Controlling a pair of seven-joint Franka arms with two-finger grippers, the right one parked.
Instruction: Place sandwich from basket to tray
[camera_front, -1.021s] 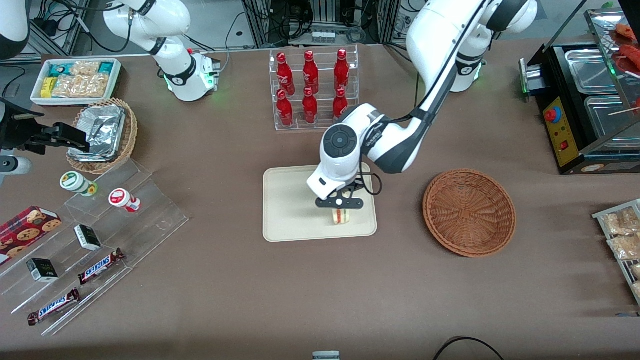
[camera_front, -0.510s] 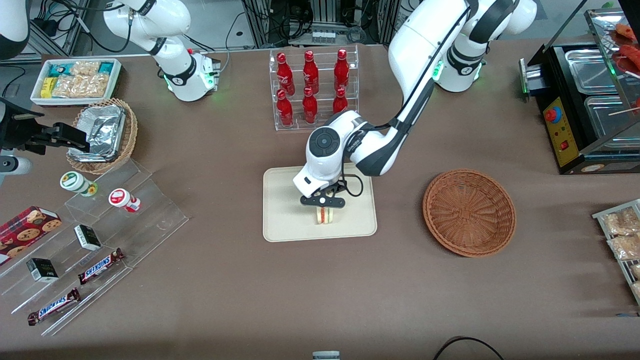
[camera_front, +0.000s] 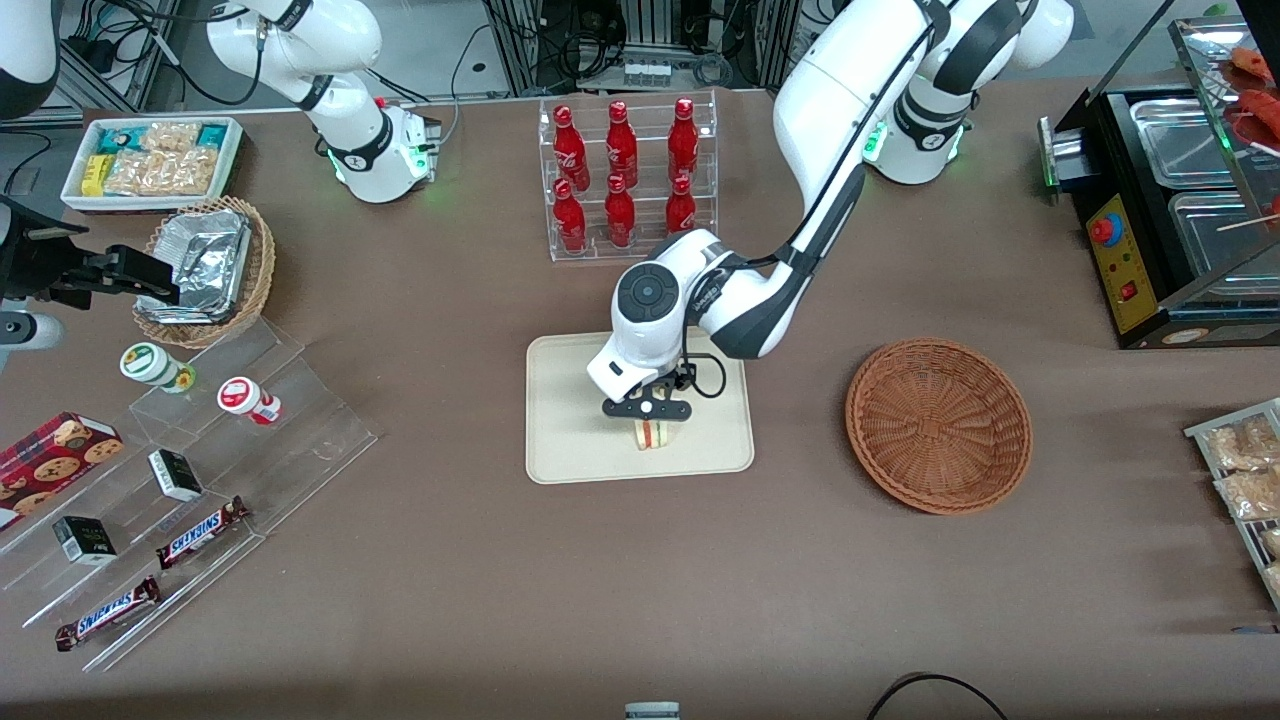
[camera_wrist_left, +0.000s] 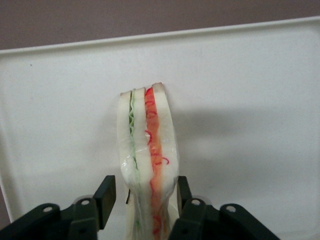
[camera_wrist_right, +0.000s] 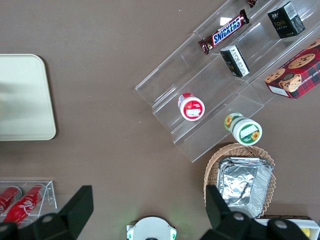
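The sandwich (camera_front: 652, 437) stands on its edge on the cream tray (camera_front: 570, 440), near the tray's middle. In the left wrist view the sandwich (camera_wrist_left: 147, 150) shows white bread with green and red-orange layers against the tray (camera_wrist_left: 250, 100). My left gripper (camera_front: 649, 427) hangs right over it, open. The sandwich sits between the fingers (camera_wrist_left: 106, 195): one pad stands a little off the bread and the other is right against it. The reddish-brown basket (camera_front: 938, 425) lies empty beside the tray, toward the working arm's end.
A clear rack of red bottles (camera_front: 625, 180) stands farther from the front camera than the tray. Acrylic steps with snacks (camera_front: 200, 470), a tan basket of foil containers (camera_front: 205, 270) and a white snack tub (camera_front: 150, 160) lie toward the parked arm's end. A black food warmer (camera_front: 1170, 210) stands toward the working arm's end.
The gripper has carried the sandwich across the tray toward the parked arm's end and come down. In the last half second it has been moving.
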